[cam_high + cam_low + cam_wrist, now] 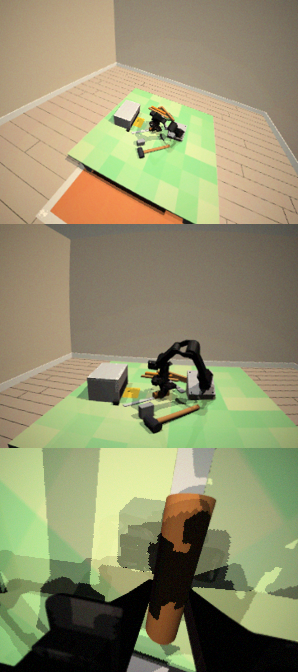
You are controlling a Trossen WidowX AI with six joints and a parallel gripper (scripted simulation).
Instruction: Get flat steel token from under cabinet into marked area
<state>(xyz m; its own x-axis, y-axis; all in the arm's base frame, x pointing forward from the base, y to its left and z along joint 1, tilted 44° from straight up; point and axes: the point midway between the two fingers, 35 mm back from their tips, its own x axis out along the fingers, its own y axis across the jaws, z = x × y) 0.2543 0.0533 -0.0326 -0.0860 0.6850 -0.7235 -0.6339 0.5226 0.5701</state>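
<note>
The grey cabinet stands at the left of the table. The yellow marked area lies in front of its open side. I cannot make out the steel token in any view. My gripper is shut on the orange handle of a flat-bladed tool, low over the table. The tool's pale blade points toward the cabinet's near front corner, its tip short of the cabinet and beside the marked area. The fingers hide part of the handle in the top and exterior views.
A grey block stands close to the blade on the near side. A mallet lies nearer the camera. Orange wooden bars lie behind the arm. A small black piece is at the cabinet's near corner.
</note>
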